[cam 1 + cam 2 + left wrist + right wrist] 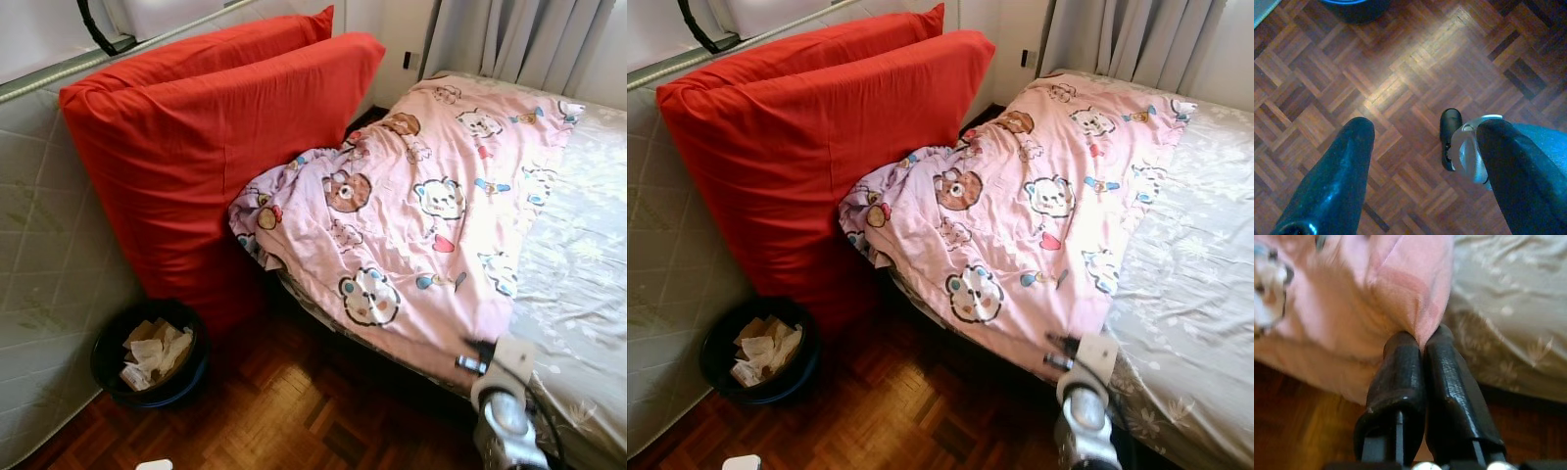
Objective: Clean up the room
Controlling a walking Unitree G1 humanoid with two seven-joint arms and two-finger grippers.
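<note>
Pink blanket [1400,289] corner pinched inside right pincer [1420,338] at bed [588,323] edge

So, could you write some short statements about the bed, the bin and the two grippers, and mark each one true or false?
1. The right gripper is shut on the pink cartoon-bear blanket. True.
2. The round black bin is empty. False: it holds crumpled paper.
3. The left gripper is open above the wooden parquet floor. True.
4. The big red cushions lie flat on the floor. False: they stand leaning against the wall.
</note>
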